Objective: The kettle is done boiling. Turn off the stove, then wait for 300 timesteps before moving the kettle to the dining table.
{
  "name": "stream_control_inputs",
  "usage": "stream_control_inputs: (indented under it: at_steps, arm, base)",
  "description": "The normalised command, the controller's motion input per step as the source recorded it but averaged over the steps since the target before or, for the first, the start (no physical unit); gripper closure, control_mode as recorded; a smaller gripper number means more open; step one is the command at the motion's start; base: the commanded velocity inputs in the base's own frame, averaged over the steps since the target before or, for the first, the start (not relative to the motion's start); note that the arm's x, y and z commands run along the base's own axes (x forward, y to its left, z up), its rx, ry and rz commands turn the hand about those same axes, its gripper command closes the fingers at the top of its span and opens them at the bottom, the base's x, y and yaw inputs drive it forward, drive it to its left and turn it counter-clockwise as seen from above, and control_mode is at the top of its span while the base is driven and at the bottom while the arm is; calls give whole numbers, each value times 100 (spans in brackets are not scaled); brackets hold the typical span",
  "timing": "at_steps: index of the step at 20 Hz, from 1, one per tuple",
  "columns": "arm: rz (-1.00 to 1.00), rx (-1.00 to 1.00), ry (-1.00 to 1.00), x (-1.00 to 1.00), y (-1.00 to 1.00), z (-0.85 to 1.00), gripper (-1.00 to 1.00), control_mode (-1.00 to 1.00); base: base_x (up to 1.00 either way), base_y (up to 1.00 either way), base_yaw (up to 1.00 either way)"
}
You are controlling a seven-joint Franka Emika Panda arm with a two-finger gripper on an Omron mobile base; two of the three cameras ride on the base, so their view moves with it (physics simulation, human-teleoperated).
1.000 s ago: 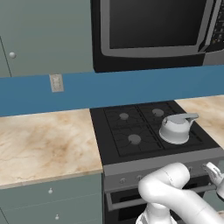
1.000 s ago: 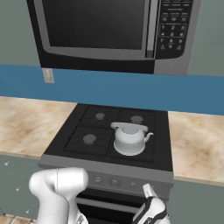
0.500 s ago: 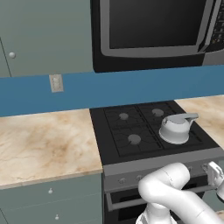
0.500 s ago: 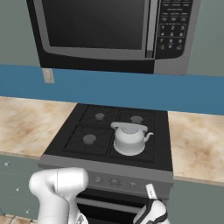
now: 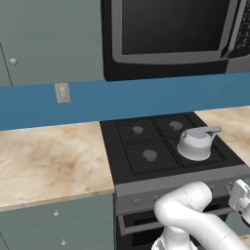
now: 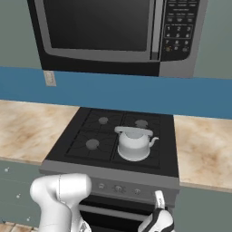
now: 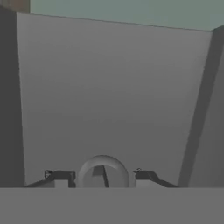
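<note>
The gripper (image 7: 103, 176) pinched a stove (image 6: 149, 174) knob (image 7: 103, 171) to cut the burner under the kettle (image 6: 133, 143)

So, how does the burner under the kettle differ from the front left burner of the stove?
The front right burner is covered by the kettle, so its cap is hidden; the front left burner is bare, and its round grey cap shows. The front right burner lies nearer the gripper at the front panel; the front left one lies farther away. Both sit under dark grates in the front row of the stove.
</note>
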Motion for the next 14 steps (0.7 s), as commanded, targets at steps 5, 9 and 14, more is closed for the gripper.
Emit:
stream_control_inputs:
  at_steps: [5,9,14]
  arm:
    - [0,25,0,5,11,0,100,-100]
    - [0,27,0,3,11,0,100,-100]
    - [0,29,0,2,11,0,100,-100]
  base:
    - [0,0,0]
    - [0,0,0]
    - [0,0,0]
